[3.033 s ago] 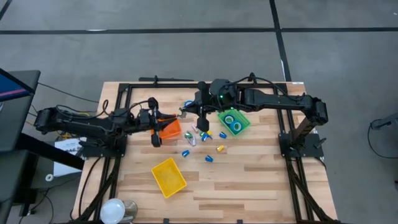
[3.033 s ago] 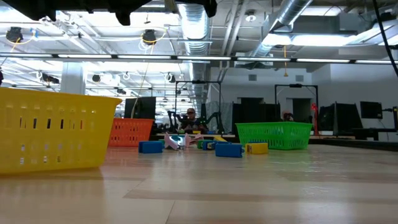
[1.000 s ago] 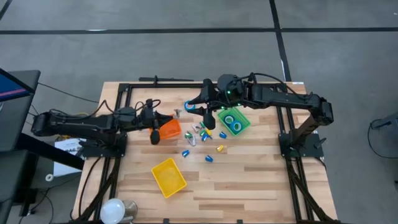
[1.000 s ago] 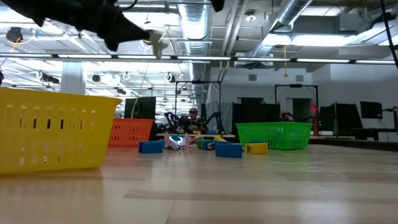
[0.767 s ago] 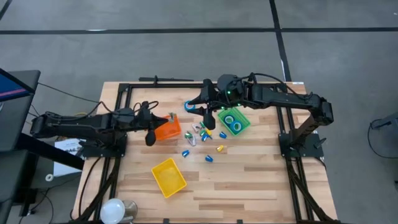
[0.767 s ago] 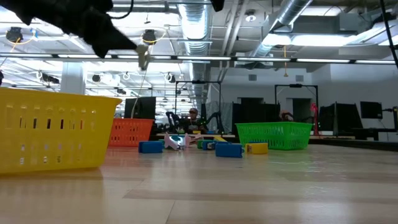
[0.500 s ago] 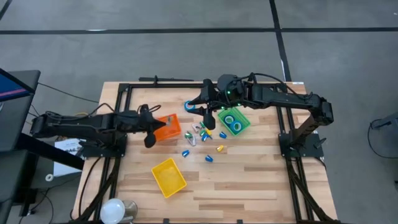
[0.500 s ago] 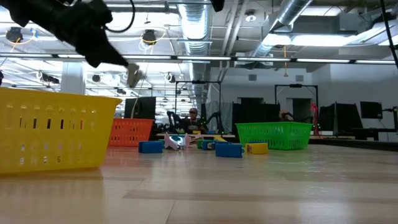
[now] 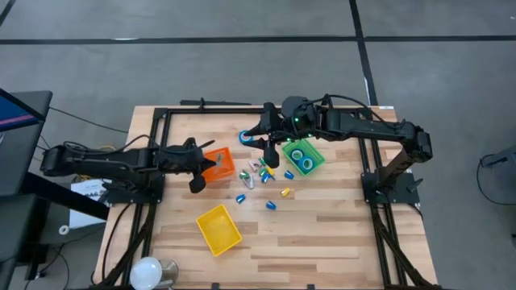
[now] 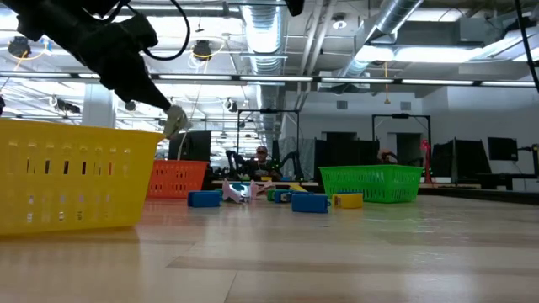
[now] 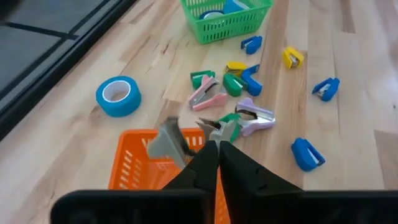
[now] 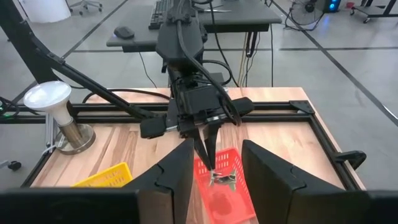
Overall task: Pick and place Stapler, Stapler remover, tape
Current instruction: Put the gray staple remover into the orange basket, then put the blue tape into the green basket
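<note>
Loose tape roll (image 11: 118, 96) lies flat on the surface, ahead of the left fingers (image 11: 200, 163) and off to one side, just past the orange bin (image 11: 134, 168). You can see it's apart from the bin, not touching. Two more rolls sit in the green bin (image 9: 316, 159), farther out beyond those fingers.

Left gripper (image 9: 193, 179) is over the orange bin, fingers clenched. A pale grey staple remover (image 10: 174, 122) is at their tips, so it reads as pinched; in the left wrist view it shows blurred, right beside the tips and above the bin.

Right gripper (image 9: 271, 158) hangs between the loose roll and the green bin, fingers (image 12: 180, 165) parted with nothing between them. From its wrist view you look straight through the gap at the left arm and the orange bin.

The rest of the small staplers and removers (image 11: 227, 84) lie scattered on the surface ahead of the left fingers, short of the green bin. Yellow bin (image 9: 218, 228) stands well apart from both grippers.
</note>
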{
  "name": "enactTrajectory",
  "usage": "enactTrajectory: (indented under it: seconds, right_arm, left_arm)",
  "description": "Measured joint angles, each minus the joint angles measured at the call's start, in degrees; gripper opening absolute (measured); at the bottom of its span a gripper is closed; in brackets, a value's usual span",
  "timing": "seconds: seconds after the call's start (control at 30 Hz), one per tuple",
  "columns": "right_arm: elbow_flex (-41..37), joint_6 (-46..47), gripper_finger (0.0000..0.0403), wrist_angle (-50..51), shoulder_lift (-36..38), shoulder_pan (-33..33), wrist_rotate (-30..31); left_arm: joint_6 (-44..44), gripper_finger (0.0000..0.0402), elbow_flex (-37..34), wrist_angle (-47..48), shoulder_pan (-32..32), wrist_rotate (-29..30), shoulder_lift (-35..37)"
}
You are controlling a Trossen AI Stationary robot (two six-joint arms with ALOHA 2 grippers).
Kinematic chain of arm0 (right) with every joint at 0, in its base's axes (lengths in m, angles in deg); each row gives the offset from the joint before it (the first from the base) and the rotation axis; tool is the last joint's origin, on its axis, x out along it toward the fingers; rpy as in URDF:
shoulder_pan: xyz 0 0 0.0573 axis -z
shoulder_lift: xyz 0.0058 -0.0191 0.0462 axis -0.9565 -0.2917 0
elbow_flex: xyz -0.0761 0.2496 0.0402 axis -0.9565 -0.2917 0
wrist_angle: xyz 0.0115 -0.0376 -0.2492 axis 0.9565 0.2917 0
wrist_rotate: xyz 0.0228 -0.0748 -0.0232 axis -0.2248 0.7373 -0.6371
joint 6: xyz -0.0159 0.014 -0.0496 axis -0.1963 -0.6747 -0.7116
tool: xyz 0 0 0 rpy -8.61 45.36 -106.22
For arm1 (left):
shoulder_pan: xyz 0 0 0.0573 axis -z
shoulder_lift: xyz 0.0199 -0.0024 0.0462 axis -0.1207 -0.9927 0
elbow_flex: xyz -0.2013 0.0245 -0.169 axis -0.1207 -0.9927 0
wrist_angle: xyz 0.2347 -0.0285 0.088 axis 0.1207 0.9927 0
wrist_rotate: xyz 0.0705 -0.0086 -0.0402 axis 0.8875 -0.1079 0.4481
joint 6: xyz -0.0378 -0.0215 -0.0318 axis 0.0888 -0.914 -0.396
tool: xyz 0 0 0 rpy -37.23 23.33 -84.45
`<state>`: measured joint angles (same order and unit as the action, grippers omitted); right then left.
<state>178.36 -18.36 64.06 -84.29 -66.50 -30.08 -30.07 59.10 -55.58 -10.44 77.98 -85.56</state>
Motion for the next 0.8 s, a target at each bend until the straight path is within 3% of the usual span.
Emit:
enactTrajectory:
  seconds: [0.37, 0.8]
  right_arm:
    - [0.00, 0.04, 0.0128, 0.00, 0.00, -0.04, 0.00]
    - [0.00, -1.17, 0.0128, 7.05, 0.00, 0.07, 0.02]
  left_arm:
    - [0.00, 0.0093, 0.00, 0.06, 0.00, 1.55, -0.09]
    - [-0.46, 0.0102, 0.00, -9.38, 0.00, 1.50, -0.07]
